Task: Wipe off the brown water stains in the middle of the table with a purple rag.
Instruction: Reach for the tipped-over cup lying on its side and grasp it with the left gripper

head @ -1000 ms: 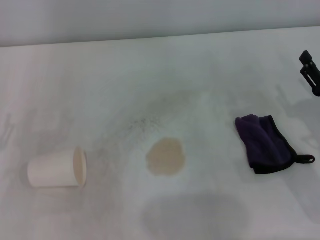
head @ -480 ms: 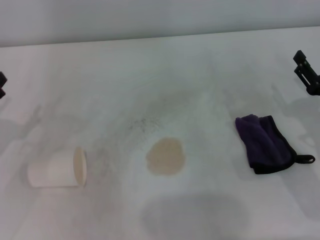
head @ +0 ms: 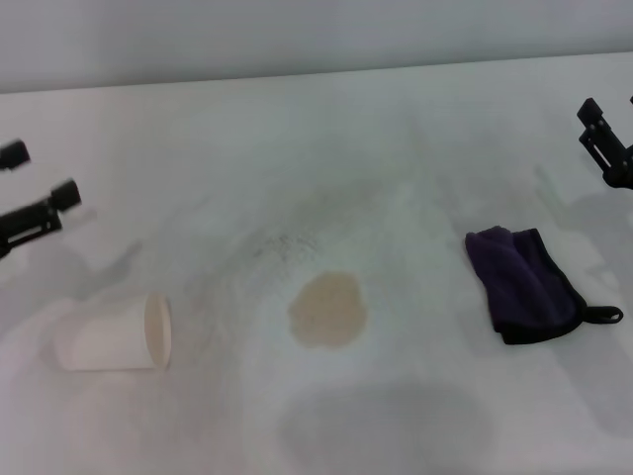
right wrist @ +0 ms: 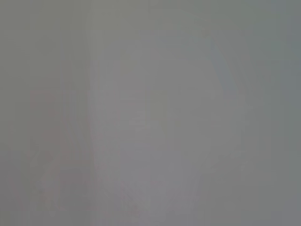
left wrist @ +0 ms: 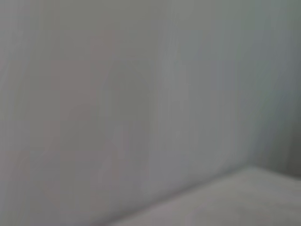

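Note:
The brown water stains form one tan roundish patch in the middle of the white table. The purple rag lies folded flat to the right of it, its black loop pointing to the right edge. My left gripper reaches in from the left edge, above the table and beyond the cup, open with nothing between its fingers. My right gripper shows only partly at the right edge, beyond the rag and apart from it. The right wrist view shows only blank grey surface; the left also shows a pale surface's edge and corner.
A white paper cup lies on its side at the front left, its mouth facing the stain. Faint grey speckled smudges spread behind the stain. The table's far edge meets a pale wall.
My left gripper has come into view from the left edge and moved inward over the table. The right gripper shifted slightly inward. Rag, stain and cup stay put.

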